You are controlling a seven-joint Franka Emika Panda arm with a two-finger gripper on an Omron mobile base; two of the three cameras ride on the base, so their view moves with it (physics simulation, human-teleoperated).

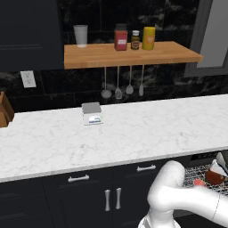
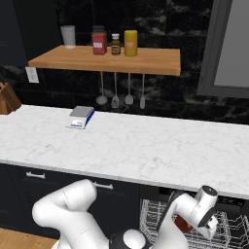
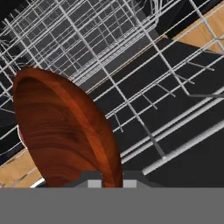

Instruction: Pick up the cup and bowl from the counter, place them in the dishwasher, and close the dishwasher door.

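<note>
- Bowl: a reddish-brown wooden bowl, seen edge-on in the hand view, with its rim pinched between the two dark finger tips of the gripper.
- The gripper's jaws stand narrow, closed on the bowl's thin wall.
- In the hand view the bowl hangs over the silvery wire rack of the dishwasher; whether it touches the wires cannot be told.
- In the right base view the bowl shows as a small brown patch below the hand, over the rack, which sits under the counter edge at the lower right.
- In the left base view the bowl appears at the far right edge, over the rack, just below the counter.
- A small red thing lies on or in the rack just beside the bowl; its kind cannot be told.
- The white arm bends low in front of the dark cabinets with silver handles.
- The white marble counter carries a small grey kitchen scale near its back and a wooden knife block at the far left.
- Above it a wooden wall shelf holds a pale cup, a red jar, a small dark bottle and a yellow canister.
- Four metal utensils hang under the shelf against the dark wall.
- A white wall socket sits at the left, above the counter.
</note>
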